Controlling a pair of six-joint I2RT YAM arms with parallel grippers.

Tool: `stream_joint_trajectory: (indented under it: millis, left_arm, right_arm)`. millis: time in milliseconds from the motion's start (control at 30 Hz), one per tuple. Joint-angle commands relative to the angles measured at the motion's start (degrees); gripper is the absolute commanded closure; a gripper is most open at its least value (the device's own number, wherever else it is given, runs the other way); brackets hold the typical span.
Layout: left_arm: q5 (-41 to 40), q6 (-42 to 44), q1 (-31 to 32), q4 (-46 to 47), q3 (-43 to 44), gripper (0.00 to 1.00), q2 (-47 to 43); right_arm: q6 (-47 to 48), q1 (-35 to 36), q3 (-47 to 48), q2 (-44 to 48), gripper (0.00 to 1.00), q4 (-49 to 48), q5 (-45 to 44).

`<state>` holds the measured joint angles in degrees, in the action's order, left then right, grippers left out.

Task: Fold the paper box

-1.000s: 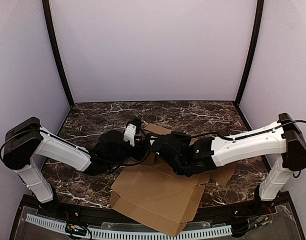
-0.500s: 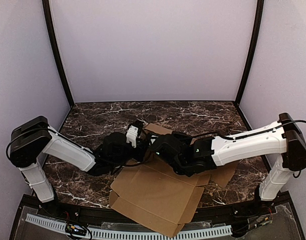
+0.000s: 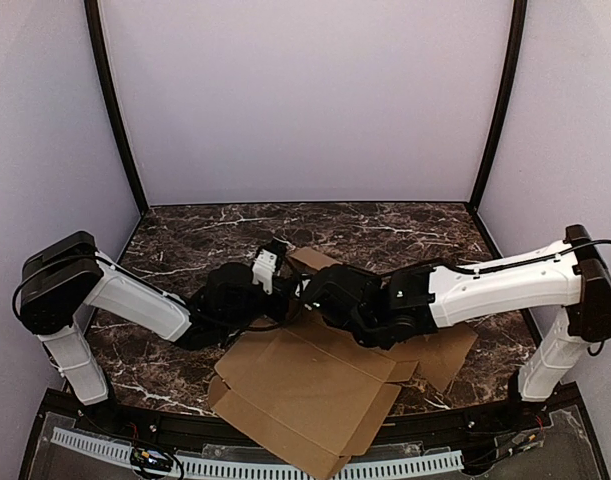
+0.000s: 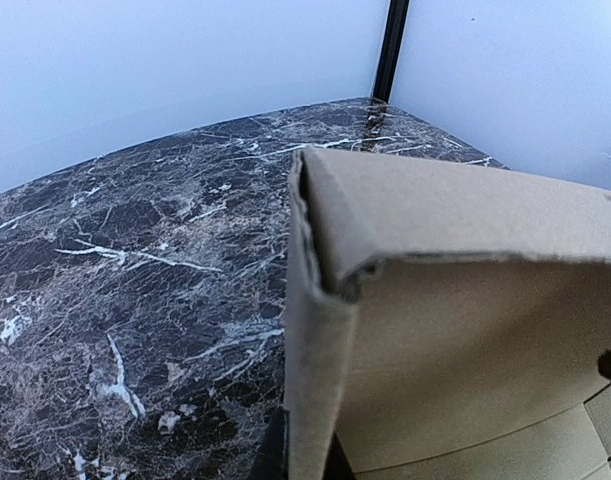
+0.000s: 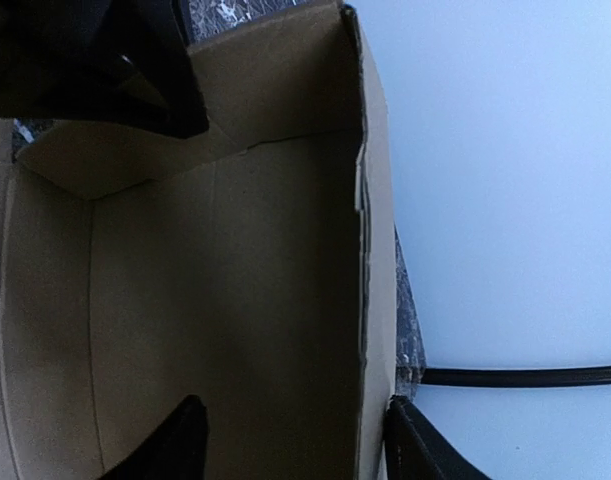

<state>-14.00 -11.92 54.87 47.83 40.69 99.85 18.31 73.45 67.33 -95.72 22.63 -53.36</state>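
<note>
Near table [image 3: 185, 240] front | paper box [image 3: 305, 385] slid nearer | left gripper [image 3: 282, 287] pinches wall

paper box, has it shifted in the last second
Yes: the paper box slid left, its near corner now further left along the white slotted rail.

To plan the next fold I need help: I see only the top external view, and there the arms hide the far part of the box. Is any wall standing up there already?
Observer: Yes. The right wrist view shows two walls of the box raised and meeting at a corner.
Operator: Do the right jaws grip one of them?
Observer: No. They are open and straddle one wall: one finger is inside the box, the other outside.
</note>
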Motion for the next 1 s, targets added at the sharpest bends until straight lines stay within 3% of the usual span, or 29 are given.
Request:
stream_joint_trajectory:
  millis: [0,333,700,967]
  left_arm:
    - [4.1,-1.4,0.9,1.0,0.8,0.99,-1.6]
    - [4.0,-1.2,0.8,1.9,-1.0,0.99,-2.0]
    - [2.7,1.2,0.8,-0.2,-1.1,0.99,-2.8]
    - [9.5,6.1,0.8,-0.1,-2.7,0.99,-3.8]
  right_arm:
    - [-4.7,1.7,2.1,3.2,0.33,3.8,14.3]
    - [-11.7,2.5,6.4,13.0,0.12,8.7,29.4]
    - [-17.2,2.0,6.9,21.9,0.07,13.2,31.4]
    - [-19.7,-2.8,11.6,19.1,0.08,14.8,30.6]
